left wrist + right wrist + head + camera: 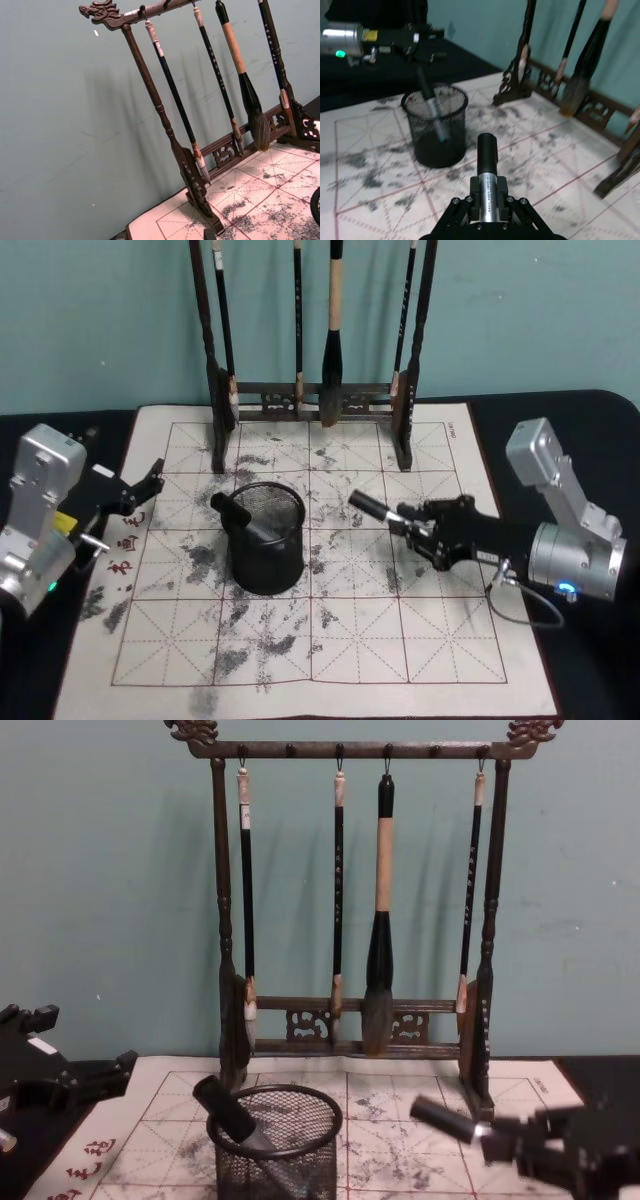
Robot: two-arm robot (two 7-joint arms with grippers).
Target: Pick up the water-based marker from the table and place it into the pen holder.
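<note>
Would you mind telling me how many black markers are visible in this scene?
2. The first black marker leans inside the round black wire-mesh pen holder, cap above the rim; the second black marker is clamped in the right gripper's jaws, right of the holder.

Pen holder (268, 562) is wire mesh, rack (218, 900) wooden.

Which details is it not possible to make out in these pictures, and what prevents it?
- Back end of the marker: hidden inside the right gripper, head and right wrist views.
- Print on its barrel: too small to read, right wrist view.
- Lower end of the second marker: lost in the dark inside of the pen holder, head view.
- Top of the brush rack: cut off by the upper edge, head view.
</note>
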